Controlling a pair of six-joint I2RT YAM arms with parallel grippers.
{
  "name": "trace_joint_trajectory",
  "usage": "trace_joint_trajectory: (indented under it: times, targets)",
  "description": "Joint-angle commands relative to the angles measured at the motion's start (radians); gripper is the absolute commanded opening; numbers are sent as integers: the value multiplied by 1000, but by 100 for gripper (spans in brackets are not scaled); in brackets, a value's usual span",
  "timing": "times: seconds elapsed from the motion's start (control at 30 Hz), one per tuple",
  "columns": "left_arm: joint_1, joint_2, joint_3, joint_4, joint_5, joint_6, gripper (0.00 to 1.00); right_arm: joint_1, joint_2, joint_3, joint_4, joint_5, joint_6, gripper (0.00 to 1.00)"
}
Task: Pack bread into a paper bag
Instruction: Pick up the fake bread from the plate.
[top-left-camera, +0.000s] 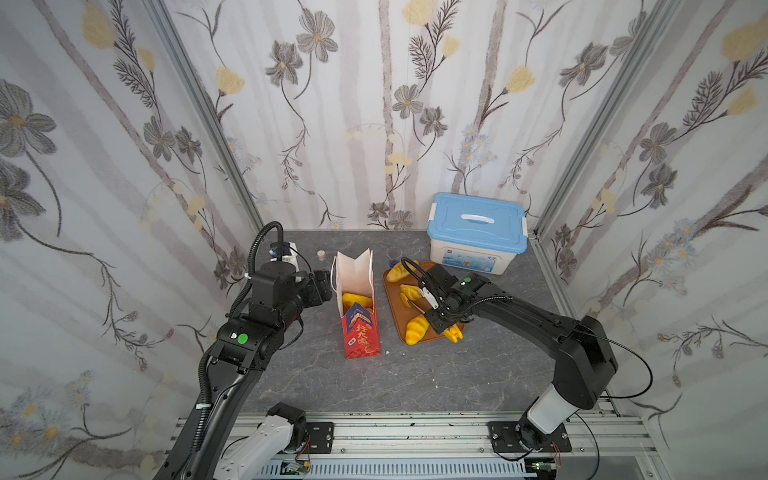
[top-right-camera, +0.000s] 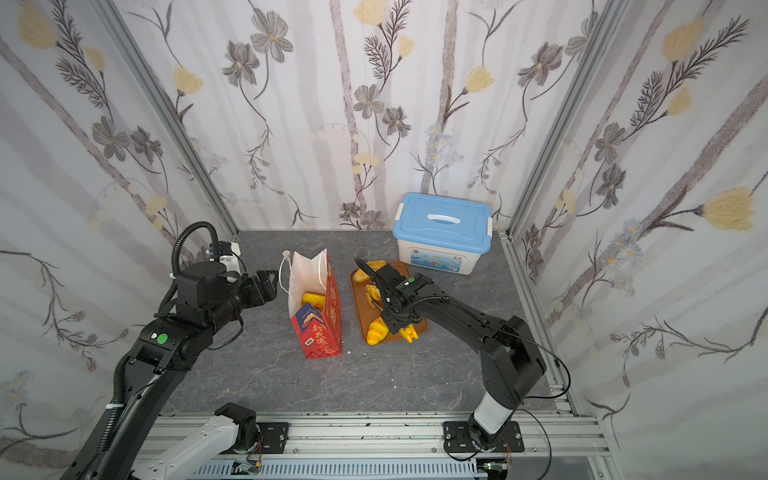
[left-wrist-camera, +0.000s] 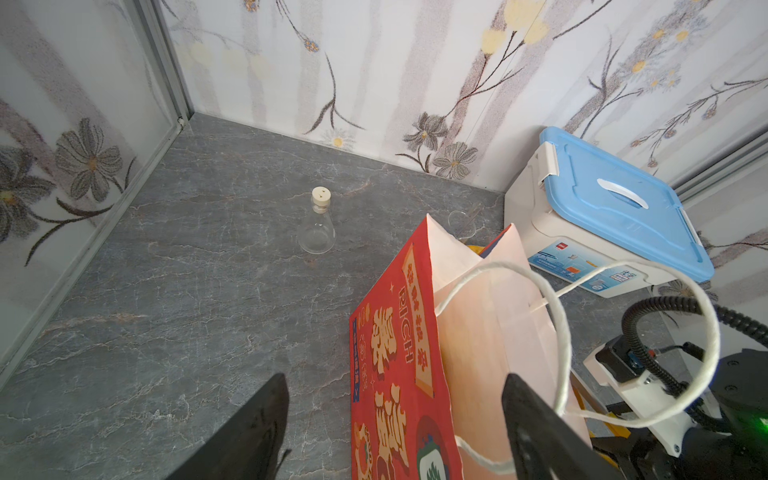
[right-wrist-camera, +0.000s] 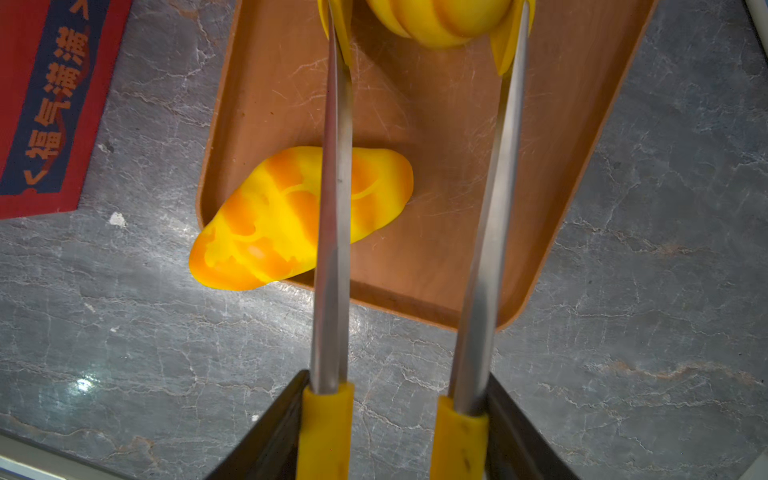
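While the right gripper (right-wrist-camera: 390, 428) squeezes the tongs (right-wrist-camera: 332, 249), their tips bracket a striped bun (right-wrist-camera: 440, 20) on the tray (right-wrist-camera: 415, 104); its glossy skin could slip from a weak pinch. Left of the tray stands the paper bag (top-left-camera: 360, 332), one loaf (top-left-camera: 353, 298) inside, the left gripper (left-wrist-camera: 395, 415) spread wide beside its wall; a nudge might topple it.

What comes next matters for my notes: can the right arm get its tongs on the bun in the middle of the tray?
Likely yes: the tongs in the right gripper have a tip on each side of the bun, nothing in between.
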Motion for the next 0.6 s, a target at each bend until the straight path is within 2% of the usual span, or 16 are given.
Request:
trace_joint_trajectory:
  times: [0.0, 0.1, 0.2, 0.37, 0.57]
  targets:
    - [1, 5, -2, 36, -7, 12, 82, -4, -2, 21, 68, 6, 3, 56]
    - [2, 6, -2, 38, -4, 11, 82, -6, -21, 25, 69, -7, 4, 50]
    - [2, 5, 0, 39, -4, 11, 82, -10, -50, 28, 68, -24, 6, 48]
    - [2, 5, 3, 36, -6, 11, 82, -16, -144, 50, 65, -83, 19, 48]
    - [2, 7, 7, 31, -4, 13, 82, -17, -302, 151, 51, -122, 30, 49]
